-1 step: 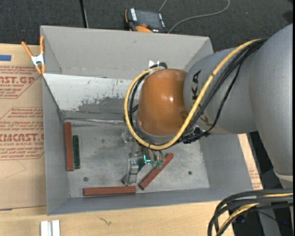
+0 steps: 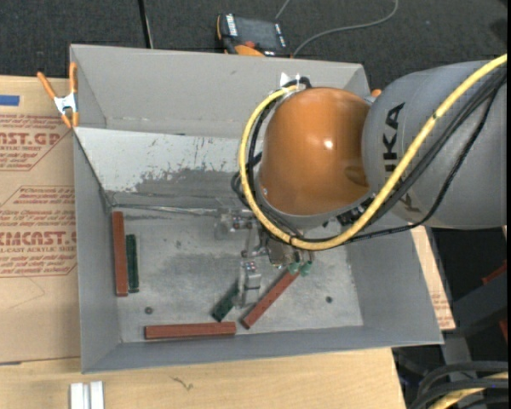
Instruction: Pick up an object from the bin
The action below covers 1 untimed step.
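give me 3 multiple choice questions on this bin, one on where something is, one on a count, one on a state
1. In the grey metal bin, the gripper hangs: A) near the middle, by a slanted red-brown flat stick B) over the view's left wall C) in the far corner
2. Red-brown flat sticks in it: A) one B) three C) six
3. The red-brown stick along the near wall is: A) standing on end B) lying flat C) propped on the rim
Key: 1 A, it sits just above the slanted stick; 2 B, the left-wall stick, the near-wall one, the slanted one; 3 B, its whole length rests on the floor.
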Tool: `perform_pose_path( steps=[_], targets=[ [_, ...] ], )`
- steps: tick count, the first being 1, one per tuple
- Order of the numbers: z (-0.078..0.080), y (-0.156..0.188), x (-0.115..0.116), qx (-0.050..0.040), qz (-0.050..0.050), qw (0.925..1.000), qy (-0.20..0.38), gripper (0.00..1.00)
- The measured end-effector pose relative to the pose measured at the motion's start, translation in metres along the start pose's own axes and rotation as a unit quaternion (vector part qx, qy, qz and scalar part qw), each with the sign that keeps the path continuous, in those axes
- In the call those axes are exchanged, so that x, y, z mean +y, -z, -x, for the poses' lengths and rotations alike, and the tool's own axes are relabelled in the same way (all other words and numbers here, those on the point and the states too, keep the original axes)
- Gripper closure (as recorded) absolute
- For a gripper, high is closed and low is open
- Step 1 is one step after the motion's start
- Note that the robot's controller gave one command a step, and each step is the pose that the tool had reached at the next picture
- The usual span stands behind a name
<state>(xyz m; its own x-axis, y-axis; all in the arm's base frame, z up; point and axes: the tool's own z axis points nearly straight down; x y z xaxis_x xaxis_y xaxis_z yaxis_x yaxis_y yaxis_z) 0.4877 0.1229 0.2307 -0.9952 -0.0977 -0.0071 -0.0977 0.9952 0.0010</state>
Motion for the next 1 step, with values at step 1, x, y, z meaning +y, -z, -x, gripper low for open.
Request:
perform_pose_path(
  steps=[1],
  targets=[
    [0.0099, 0.0716, 0.0243, 0.0002, 0.001, 0.9632, 0.269, 0.0]
  ],
)
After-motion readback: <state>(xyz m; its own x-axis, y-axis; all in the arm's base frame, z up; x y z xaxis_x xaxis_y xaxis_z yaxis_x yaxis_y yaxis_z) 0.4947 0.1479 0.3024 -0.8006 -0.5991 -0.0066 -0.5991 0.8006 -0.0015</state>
